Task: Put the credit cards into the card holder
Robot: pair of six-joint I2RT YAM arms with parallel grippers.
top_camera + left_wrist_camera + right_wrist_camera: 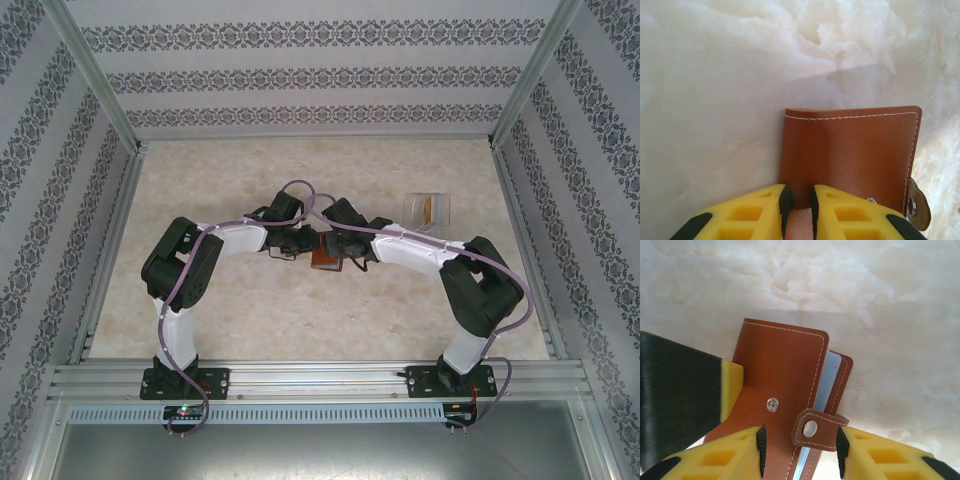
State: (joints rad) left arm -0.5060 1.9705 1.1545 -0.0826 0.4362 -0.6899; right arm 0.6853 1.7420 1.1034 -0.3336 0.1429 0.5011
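The reddish-brown card holder [325, 259] lies folded at mid-table between both arms. My left gripper [800, 197] is shut on its near edge, the brown leather [850, 150] pinched between the yellow fingers. My right gripper [801, 445] stands open astride the other side of the card holder [780, 365]. The snap strap [815, 430] sits unfastened between its pads, the right pad touching the strap's fold. A blue-grey plastic sleeve [826, 385] shows as a strip between the two covers. The snap stud [772, 403] is bare.
A clear plastic box [427, 208] with something yellow-orange inside stands on the pale marble-patterned table [250, 320] at the back right. Patterned walls and metal rails close in the sides. My left gripper's finger [680, 400] sits beside the wallet in the right wrist view.
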